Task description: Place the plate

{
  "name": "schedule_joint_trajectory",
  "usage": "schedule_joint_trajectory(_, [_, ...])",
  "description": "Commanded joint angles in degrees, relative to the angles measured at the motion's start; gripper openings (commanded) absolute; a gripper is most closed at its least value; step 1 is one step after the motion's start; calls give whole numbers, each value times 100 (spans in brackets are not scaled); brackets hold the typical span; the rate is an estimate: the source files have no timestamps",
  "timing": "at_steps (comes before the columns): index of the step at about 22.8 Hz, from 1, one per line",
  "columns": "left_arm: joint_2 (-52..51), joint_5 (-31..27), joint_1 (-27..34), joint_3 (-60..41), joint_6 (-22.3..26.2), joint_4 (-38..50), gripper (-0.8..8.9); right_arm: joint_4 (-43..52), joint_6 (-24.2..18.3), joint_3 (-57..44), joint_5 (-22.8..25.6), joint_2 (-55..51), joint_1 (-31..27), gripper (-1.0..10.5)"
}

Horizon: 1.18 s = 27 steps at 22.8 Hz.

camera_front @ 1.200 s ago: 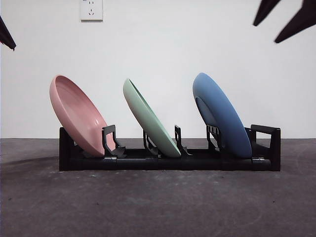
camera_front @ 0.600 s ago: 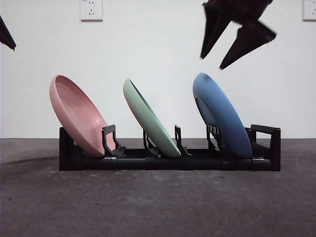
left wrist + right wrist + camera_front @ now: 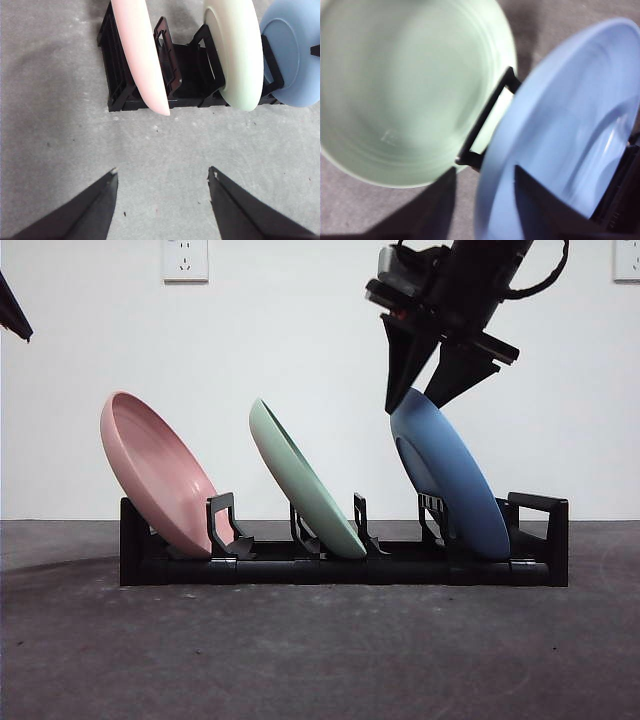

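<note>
Standing tilted in a black rack on a dark table are three plates, side by side in separate slots: a pink plate, a green plate in the middle, and a blue plate at the far end. All three lean the same way, resting against the rack's upright prongs.

The right gripper hangs directly over the blue plate's top rim. Its two black jaws are spread apart, one on each face of the rim, and they have not closed on it. From the right wrist view, the blue plate sits between the jaws, with the green plate just beside it. That picture is blurred, so actual contact cannot be judged.

The left gripper waits well apart from the rack, over bare table, its jaws open and holding nothing.

The blue plate looks rigid, smooth and matte, probably light plastic or melamine, though the material cannot be confirmed. A thin, slick rim gives little to grip, so it seems best to pinch at the very top of the rim, with the jaws deep enough to reach past the curved lip. Lifting should probably follow the plate's lean, so that its lower edge clears the slot without dragging the rack or knocking the green plate next to it.
</note>
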Motion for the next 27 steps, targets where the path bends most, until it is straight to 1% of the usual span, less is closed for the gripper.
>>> schedule_joint_trajectory(1, [31, 28, -9, 101, 22, 31, 289, 87, -74, 144, 0, 68, 55, 17])
schedule_joint_trajectory(4, [31, 28, -9, 101, 24, 31, 289, 48, -66, 144, -42, 35, 55, 17])
schedule_joint_trajectory(6, [31, 28, -9, 101, 33, 31, 289, 37, -35, 153, -243, -55, 55, 17])
schedule_joint_trajectory(10, [31, 28, -9, 101, 42, 31, 289, -74, 229, 391, -713, -352, 55, 17])
schedule_joint_trajectory(15, [31, 28, -9, 101, 42, 37, 288, -798, 251, 1172, -1233, -680, 57, 17])
schedule_joint_trajectory(17, [31, 28, -9, 101, 42, 50, 288, -1073, 164, 1401, -1360, -852, 133, 17])
schedule_joint_trajectory(19, [31, 28, -9, 101, 42, 52, 288, -1215, 74, 1432, -1351, -1034, 212, 17])
schedule_joint_trajectory(21, [31, 28, -9, 101, 42, 55, 288, -1346, -48, 1427, -1233, -1252, 348, 17])
schedule_joint_trajectory(24, [31, 28, -9, 101, 42, 55, 287, -1381, -111, 1331, -614, -1666, 745, 17])
schedule_joint_trajectory(26, [31, 28, -9, 101, 42, 55, 287, -1316, -114, 1126, -170, -2009, 1086, 17])
schedule_joint_trajectory(27, [31, 28, -9, 101, 42, 55, 287, -1224, -111, 966, -24, -2184, 1237, 17])
